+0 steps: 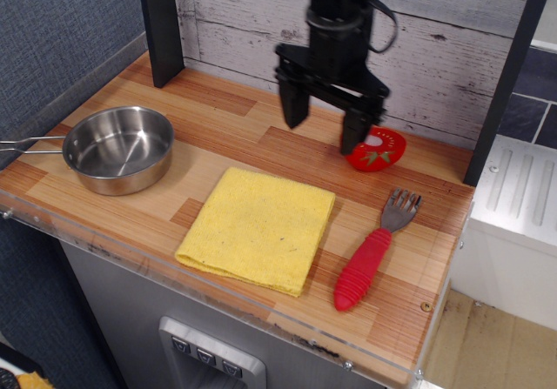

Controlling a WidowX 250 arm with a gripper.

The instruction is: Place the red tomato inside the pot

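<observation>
Black pincer [324, 130], hanging from a dark arm against the plank wall, jaws spread wide with nothing between them. One finger [292, 104] points down over bare wood; the other finger [354, 133] stands just in front of the near-left edge of the tomato, overlapping it as seen from here; whether it touches cannot be told.

Red tomato [378, 150]: lies on the wooden surface [261, 137] with its cut face up, white centre and green marks showing, close to the back wall and partly hidden by the pincer's finger.

Positions given relative to the tomato:
- Pot [119, 148]: well apart, far along the surface toward the opposite end, upright, shiny and holding nothing; its thin wire handle runs off past the surface edge.
- Yellow cloth [259, 227]: folded flat, nearer the onlooker and toward the pot side, between tomato and pot but closer to the front edge.
- Fork [372, 254]: red-handled with grey tines, lying just in front of the tomato, tines pointing toward it, apart from it and just beside the cloth's edge.

No brand, label or writing can be read on any item.
</observation>
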